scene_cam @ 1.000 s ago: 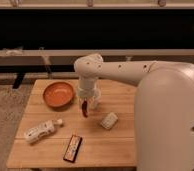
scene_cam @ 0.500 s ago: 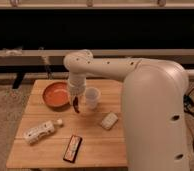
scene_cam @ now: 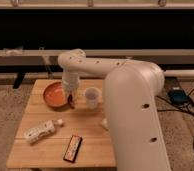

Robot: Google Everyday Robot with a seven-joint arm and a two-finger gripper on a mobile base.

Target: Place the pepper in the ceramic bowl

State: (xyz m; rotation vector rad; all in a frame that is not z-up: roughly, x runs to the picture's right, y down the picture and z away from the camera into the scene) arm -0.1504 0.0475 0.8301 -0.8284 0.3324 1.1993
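Observation:
The ceramic bowl [scene_cam: 54, 95] is a shallow orange-red dish at the table's far left. My gripper [scene_cam: 70, 98] hangs at the end of the white arm, over the bowl's right rim. It is shut on the pepper [scene_cam: 71, 103], a small dark red sliver pointing down from the fingers just above the rim. The wrist hides the fingers' upper part.
A small white cup [scene_cam: 92, 97] stands just right of the bowl, close to the gripper. A white bottle-like object [scene_cam: 38, 131] lies at the front left. A black-and-orange bar [scene_cam: 73, 148] lies near the front edge. My arm's large body covers the table's right side.
My gripper has moved left with the pepper, from the table's middle, past the white cup, to the bowl's right rim.

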